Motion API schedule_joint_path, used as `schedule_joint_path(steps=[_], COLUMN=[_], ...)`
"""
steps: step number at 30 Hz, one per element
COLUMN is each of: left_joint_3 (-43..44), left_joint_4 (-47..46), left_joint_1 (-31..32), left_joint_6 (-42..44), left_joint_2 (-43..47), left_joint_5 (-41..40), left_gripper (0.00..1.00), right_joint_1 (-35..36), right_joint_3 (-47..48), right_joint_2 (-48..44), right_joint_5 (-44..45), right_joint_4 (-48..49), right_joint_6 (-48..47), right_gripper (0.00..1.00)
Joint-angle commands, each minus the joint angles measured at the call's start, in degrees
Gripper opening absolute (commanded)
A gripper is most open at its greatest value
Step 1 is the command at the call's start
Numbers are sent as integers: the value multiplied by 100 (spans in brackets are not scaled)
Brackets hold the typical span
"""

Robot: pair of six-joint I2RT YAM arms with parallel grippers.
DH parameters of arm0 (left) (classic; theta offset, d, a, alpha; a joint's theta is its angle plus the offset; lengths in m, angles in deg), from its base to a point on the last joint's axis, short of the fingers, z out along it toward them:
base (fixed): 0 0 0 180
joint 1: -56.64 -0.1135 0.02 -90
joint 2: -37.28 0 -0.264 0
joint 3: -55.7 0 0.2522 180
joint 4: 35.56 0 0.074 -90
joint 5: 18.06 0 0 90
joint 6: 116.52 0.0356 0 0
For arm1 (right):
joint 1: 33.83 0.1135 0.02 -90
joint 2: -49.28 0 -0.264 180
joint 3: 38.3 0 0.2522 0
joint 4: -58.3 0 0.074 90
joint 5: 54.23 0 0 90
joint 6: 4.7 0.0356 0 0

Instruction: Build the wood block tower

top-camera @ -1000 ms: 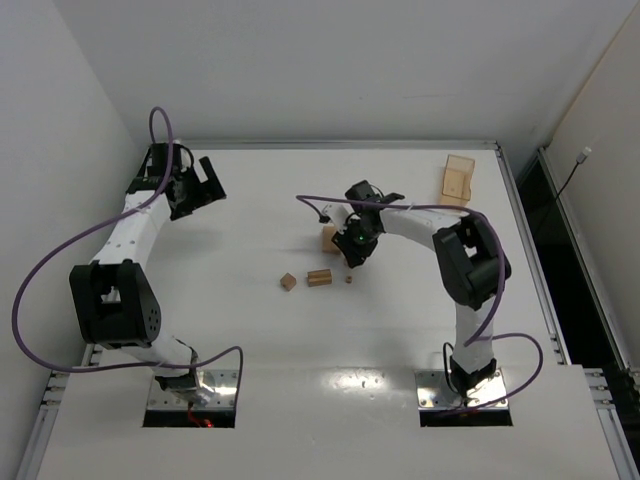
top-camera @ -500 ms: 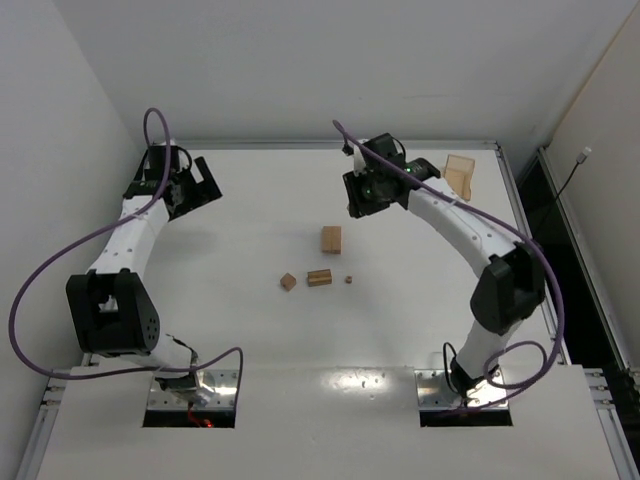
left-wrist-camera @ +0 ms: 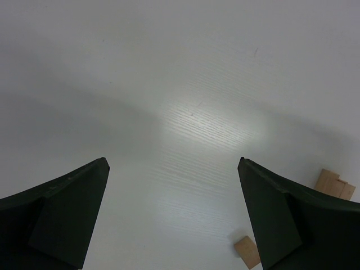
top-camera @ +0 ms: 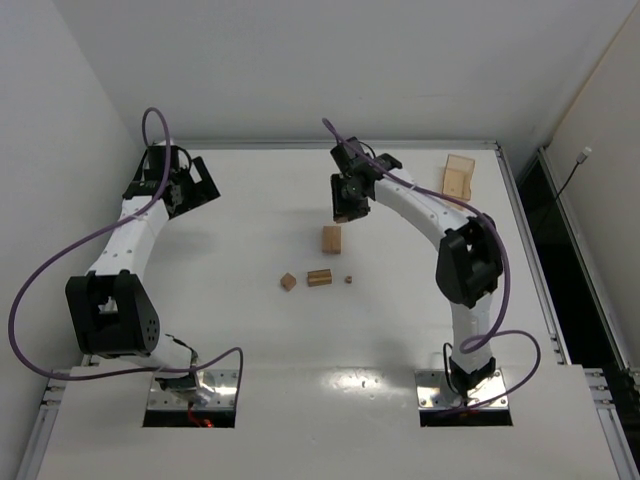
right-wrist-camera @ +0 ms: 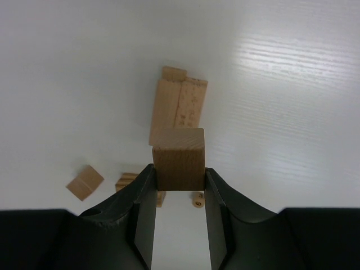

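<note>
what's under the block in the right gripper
The held block in the right gripper hangs above the white table; the low stack lies just beyond it. The block and fingers partly cover a short bar and a tiny bit.

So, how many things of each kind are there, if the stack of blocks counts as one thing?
stack: 1
small cube: 1
short bar: 1
tiny bit: 1
held cube, in the right gripper: 1
amber box: 1
Total: 6
</note>
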Motion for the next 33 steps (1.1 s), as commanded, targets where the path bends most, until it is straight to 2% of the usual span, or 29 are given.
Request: schedule_joint_path(steps=[1, 8, 33], left_joint_3=[-72, -72, -125], left_joint_4=[-121, -174, -235], left_joint_1=[-71, -71, -71], left_joint_6=[48, 48, -5], left_joint_2=[250, 145, -14], left_joint_5=[-66, -14, 39], left_gripper=[99, 99, 99], right_joint_1=[-22, 31, 84], right_joint_3=[371, 177, 177], right_joint_2=[-55, 69, 711], right_joint_5=[-140, -290, -115], right_joint_4=[134, 468, 688], right_joint_6=[442, 978, 741], right_gripper=[0, 0, 0])
